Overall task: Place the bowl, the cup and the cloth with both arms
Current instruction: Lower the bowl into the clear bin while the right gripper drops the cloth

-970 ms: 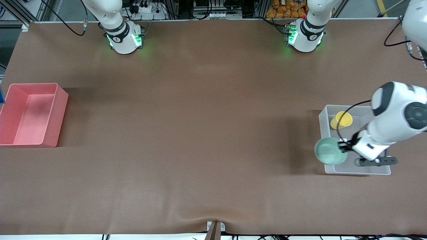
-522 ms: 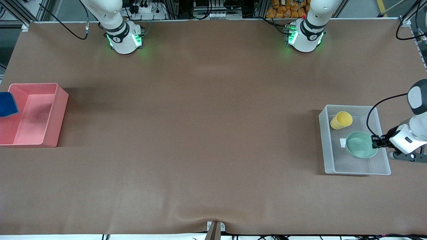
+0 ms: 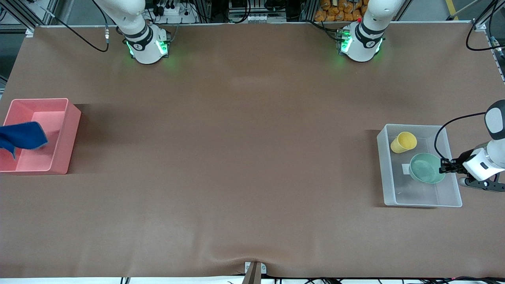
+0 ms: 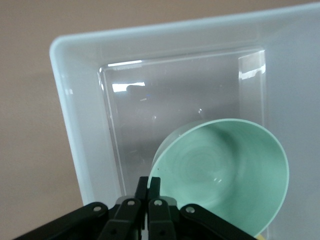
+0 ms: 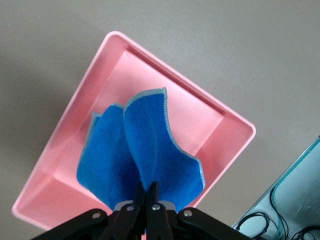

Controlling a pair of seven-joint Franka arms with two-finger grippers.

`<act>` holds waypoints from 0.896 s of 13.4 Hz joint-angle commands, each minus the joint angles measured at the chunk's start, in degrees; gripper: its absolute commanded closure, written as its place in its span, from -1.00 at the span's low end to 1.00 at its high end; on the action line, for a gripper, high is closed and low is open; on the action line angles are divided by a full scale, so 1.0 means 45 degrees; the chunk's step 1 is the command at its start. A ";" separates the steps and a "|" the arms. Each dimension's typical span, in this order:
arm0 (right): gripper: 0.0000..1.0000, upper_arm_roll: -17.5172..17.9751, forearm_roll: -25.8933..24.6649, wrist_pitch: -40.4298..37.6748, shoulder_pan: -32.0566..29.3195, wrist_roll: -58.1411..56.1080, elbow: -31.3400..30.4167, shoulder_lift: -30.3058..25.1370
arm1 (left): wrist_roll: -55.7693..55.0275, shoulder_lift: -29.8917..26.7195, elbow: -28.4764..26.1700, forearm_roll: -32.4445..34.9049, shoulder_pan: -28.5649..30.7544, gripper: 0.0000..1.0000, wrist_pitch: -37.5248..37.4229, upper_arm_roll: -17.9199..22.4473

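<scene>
1. The bowl (image 3: 427,168) hangs tilted over the clear bin (image 3: 421,203) at the left arm's end of the table, the left gripper (image 3: 445,167) pinched shut on its rim; released from this tilt it could roll onto its side or knock the cup (image 3: 403,142), which lies farther from the front camera in the same bin.
2. The left arm reaches in low from the table's edge, gripper pointing almost straight down.
3. The cloth (image 3: 21,136) dangles over the pink bin (image 3: 59,157) at the right arm's end, the right gripper (image 5: 148,194) clamped on its folds; a drooping corner could drape over the wall on release.
</scene>
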 commanded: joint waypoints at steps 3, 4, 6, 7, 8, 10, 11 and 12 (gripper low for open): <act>1.00 -0.0065 0.0530 0.1099 -0.0057 -0.0133 0.0145 0.1425 | 0.0505 0.0729 0.0279 0.0221 -0.0187 1.00 0.0253 0.0216; 1.00 -0.0065 0.0668 0.1254 -0.0057 -0.0152 0.0145 0.1600 | 0.0505 0.0807 0.0280 0.0221 -0.0265 1.00 0.0352 0.0236; 1.00 -0.0065 0.0708 0.1684 -0.0057 -0.0152 0.0145 0.2030 | 0.0505 0.0944 0.0280 0.0202 -0.0557 1.00 0.0527 0.0624; 1.00 -0.0065 0.0785 0.1840 -0.0076 -0.0133 0.0145 0.2167 | 0.0505 0.0945 0.0280 0.0221 -0.0830 1.00 0.0857 0.0917; 1.00 -0.0065 0.0805 0.1861 -0.0096 -0.0133 0.0145 0.2343 | 0.0505 0.0945 0.0280 0.0221 -0.0929 0.73 0.0976 0.1094; 1.00 -0.0065 0.1019 0.1920 -0.0096 -0.0035 0.0145 0.2636 | 0.0427 0.0790 0.0299 0.0163 -0.0950 -0.99 0.0978 0.1096; 1.00 -0.0065 0.1137 0.2017 -0.0057 -0.0035 0.0145 0.2695 | 0.0349 0.0576 0.0299 -0.0012 -0.0853 -1.00 0.0939 0.1018; 1.00 -0.0065 0.1138 0.2134 -0.0037 0.0003 0.0145 0.2773 | 0.0078 0.0264 0.0280 -0.0535 -0.0852 -1.00 0.0803 0.0708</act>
